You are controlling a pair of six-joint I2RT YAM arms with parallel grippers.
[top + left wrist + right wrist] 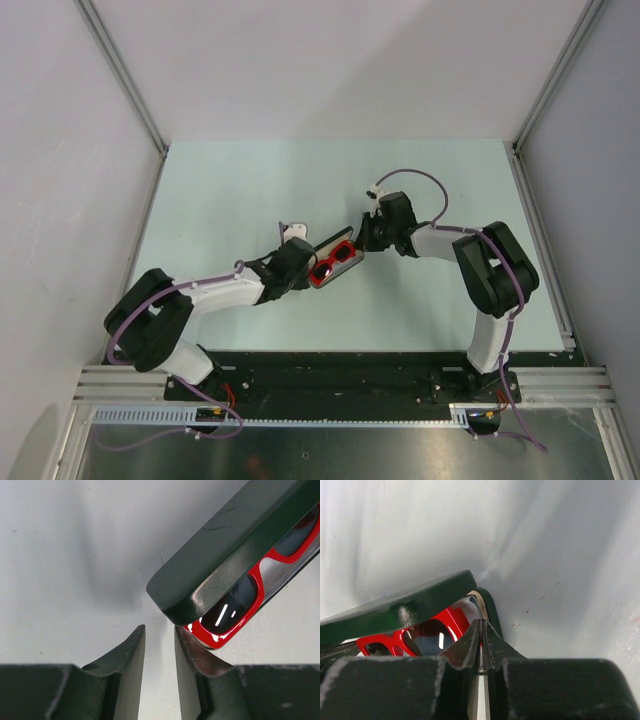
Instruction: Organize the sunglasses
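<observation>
The sunglasses (pixel 336 264), red frame with dark lenses, lie inside an open black case (pixel 331 241) at the table's middle, its lid raised part way over them. My left gripper (pixel 306 264) is at the case's left end. In the left wrist view it (pixel 160 628) is slightly open and empty, its right finger (pixel 192 647) touching the corner of the sunglasses (pixel 235 607) under the lid (pixel 225 545). My right gripper (pixel 363 244) is at the case's right end. In the right wrist view it (pixel 481 621) is shut, its tips against the case rim (pixel 492 607) beside the sunglasses (pixel 432 632).
The pale green table top (pixel 230 190) has raised edges on the left (pixel 150 210) and right (pixel 535 230). White walls enclose the cell. A black base rail (pixel 340 370) runs along the near edge.
</observation>
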